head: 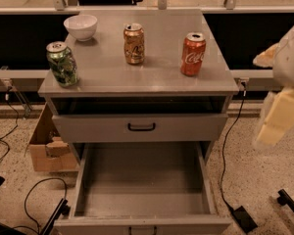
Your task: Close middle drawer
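Middle drawer [142, 187] stands pulled out; our gripper [280, 117] hangs well right of it, its grip we cannot tell; pushing off-centre, we could skew and jam it.

A white bowl [80, 27], green can [61, 63], gold can [134, 43] and red cola can [192, 54] stand on the cabinet top [157, 80]

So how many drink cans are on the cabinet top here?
3: a green can at the front left, a gold can mid-top, a red can to its right. None seems hidden. The hand hangs off the cabinet's right side.
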Robot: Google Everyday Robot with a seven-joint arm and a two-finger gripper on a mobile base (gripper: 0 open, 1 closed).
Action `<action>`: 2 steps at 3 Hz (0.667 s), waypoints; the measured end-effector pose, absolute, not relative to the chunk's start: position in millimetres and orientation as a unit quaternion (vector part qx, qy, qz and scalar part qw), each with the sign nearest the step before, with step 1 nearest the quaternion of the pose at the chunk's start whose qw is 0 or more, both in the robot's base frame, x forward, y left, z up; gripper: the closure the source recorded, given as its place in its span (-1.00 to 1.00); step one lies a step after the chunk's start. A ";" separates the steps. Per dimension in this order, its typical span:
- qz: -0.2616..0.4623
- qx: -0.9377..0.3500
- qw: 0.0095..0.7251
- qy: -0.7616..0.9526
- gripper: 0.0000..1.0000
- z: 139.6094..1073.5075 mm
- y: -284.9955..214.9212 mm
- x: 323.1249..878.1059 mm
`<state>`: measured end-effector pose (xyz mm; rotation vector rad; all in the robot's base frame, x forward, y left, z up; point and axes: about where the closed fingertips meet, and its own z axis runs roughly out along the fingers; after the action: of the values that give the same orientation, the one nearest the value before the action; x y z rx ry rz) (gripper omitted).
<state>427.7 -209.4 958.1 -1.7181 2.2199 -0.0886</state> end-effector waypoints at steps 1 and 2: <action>-0.039 -0.599 0.203 0.774 -1.00 937.5 -186.4 395.1; -0.033 -0.590 0.234 0.772 -1.00 901.6 -160.5 368.4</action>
<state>368.4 -160.5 901.6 -1.6201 2.1188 -0.0906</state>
